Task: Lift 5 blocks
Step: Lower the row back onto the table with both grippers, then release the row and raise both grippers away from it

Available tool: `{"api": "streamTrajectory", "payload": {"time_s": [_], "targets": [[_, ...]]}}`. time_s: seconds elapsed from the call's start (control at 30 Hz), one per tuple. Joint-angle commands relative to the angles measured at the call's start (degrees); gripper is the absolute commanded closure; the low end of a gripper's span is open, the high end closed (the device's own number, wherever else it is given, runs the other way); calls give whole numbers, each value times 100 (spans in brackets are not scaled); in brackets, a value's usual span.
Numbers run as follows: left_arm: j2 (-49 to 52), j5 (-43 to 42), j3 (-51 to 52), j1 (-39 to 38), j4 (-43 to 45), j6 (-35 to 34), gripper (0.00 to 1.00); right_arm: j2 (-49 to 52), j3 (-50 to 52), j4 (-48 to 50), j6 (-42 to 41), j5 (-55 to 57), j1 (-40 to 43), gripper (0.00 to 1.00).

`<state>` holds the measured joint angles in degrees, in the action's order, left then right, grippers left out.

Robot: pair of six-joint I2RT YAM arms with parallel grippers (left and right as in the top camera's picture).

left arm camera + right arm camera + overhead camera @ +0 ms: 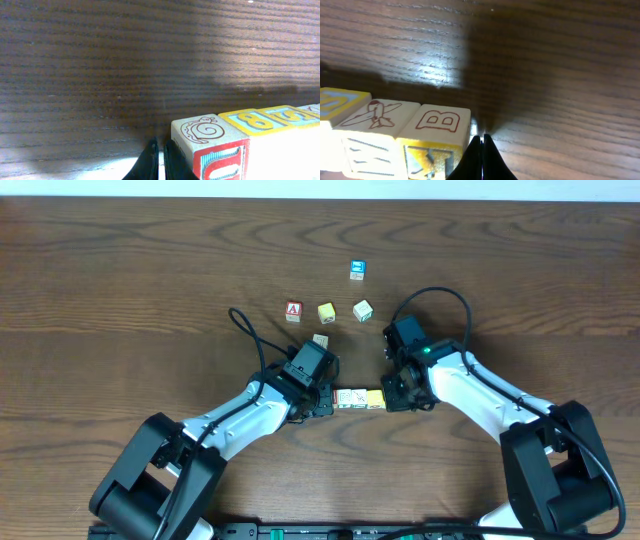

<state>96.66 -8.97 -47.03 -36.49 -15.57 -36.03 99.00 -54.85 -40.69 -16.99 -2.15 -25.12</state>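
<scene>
My gripper (481, 139) rises from the bottom edge, its two dark fingers pressed flat together with nothing between them. Just left of my tips sits the B block (439, 122), cream on top with a red letter and a yellow-framed near face; I cannot tell whether I touch it. Flush against its left side is the airplane block (374, 116), then the yellow-bordered block (335, 102), cut off by the frame. The dark wood-grain table (545, 60) lies beyond, with one patch of glare.
</scene>
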Motion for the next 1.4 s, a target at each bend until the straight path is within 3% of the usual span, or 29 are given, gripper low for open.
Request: {"api": "streamTrajectory", "payload": {"time_s": [0.0,0.37,0.43,0.63,0.8,0.93,1.0,1.1,1.2,1.3,1.37], "targets": [[96,240,-7,-20,-116,37,92,66,55,164,-35,-107,-81,99],[96,957,-9,35,-151,35,91,66,42,229,-146,680,-39,99],[96,968,-9,101,-151,37,87,66,42,203,-146,684,-2,99],[92,1351,-96,479,-105,44,86,63,-125,409,-142,885,225,95],[-61,1353,-535,1027,-105,490,86,66,-822,544,-33,986,568,93],[-361,1353,-940,1370,-105,841,86,66,-1322,1025,505,986,807,77],[-599,1357,-1115,1537,-66,962,83,66,-1508,1292,737,988,903,64],[-968,1357,-1193,1727,103,1078,63,66,-1690,1718,848,1246,1012,45],[-1333,1355,-1193,1888,195,1075,54,66,-1716,2127,850,1637,1062,31],[-1665,1355,-1193,2006,190,1078,45,66,-1716,2367,850,1860,1067,1],[-1823,1355,-1193,2044,190,1075,39,66,-1716,2398,850,1860,1069,1]]}}
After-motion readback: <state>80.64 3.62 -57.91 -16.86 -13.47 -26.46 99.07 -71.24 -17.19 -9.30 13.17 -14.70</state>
